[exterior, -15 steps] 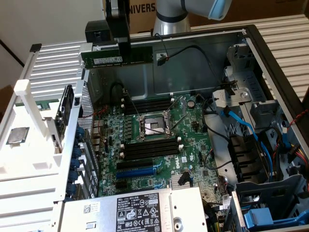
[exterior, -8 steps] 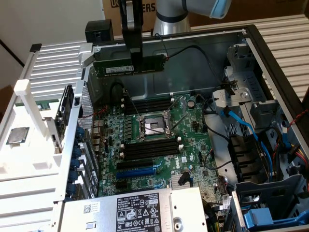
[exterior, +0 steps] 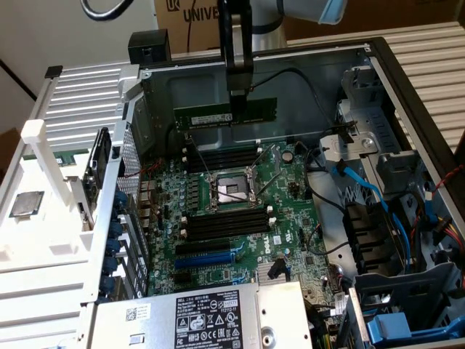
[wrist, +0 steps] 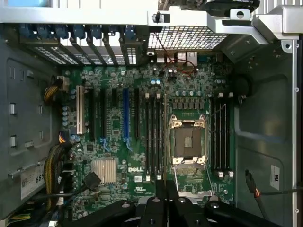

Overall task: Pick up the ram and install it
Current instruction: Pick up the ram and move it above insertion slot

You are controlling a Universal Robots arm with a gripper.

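While the open computer case (exterior: 407,87) lay below your arm (exterior: 305,11), the motherboard (exterior: 290,196) sat under the ram (exterior: 203,116), which your gripper (exterior: 238,109) held clamped at mid-length, level, above the black slots (exterior: 221,156). A slight tilt or offset could have jammed it on a slot's edge.

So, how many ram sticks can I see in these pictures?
1. The ram is held in the gripper, over the motherboard inside the open computer case. The memory slots look empty; another stick could be hidden elsewhere.
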